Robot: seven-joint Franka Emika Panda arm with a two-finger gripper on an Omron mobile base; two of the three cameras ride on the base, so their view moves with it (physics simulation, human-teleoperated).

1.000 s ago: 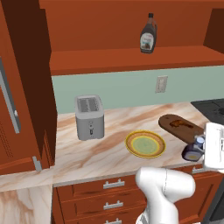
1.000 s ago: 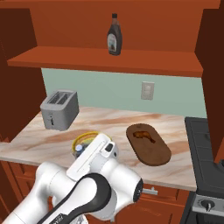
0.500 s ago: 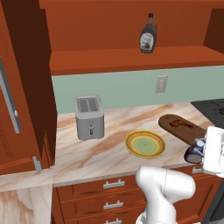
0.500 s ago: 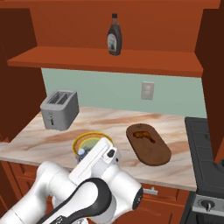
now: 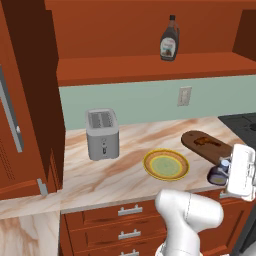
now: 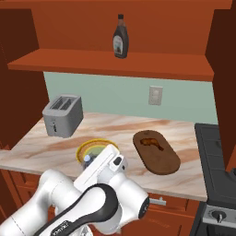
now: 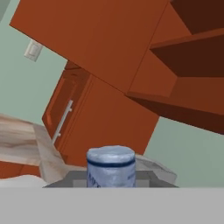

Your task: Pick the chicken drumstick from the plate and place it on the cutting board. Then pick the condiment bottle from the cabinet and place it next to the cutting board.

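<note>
On my counter [image 5: 115,170]: toaster [image 5: 102,134] left, plate [image 5: 166,165] middle, cutting board [image 5: 206,146] right with chicken drumstick [image 5: 202,141] on it; tall bottle [image 5: 169,39] on the shelf [image 5: 150,67] above.

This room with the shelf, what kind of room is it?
It looks like a kitchen. There's a toaster on a marble counter, a cutting board with chicken, and a stove at the side.

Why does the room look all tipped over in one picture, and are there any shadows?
Hand view: the camera rolls with the hand, so the cabinet slants; the condiment bottle cap looks coarse and blocky up close. Left base view: even light, faint shadow beside the toaster. Right base view: sharp, no glare, soft shade under the shelf.
</note>
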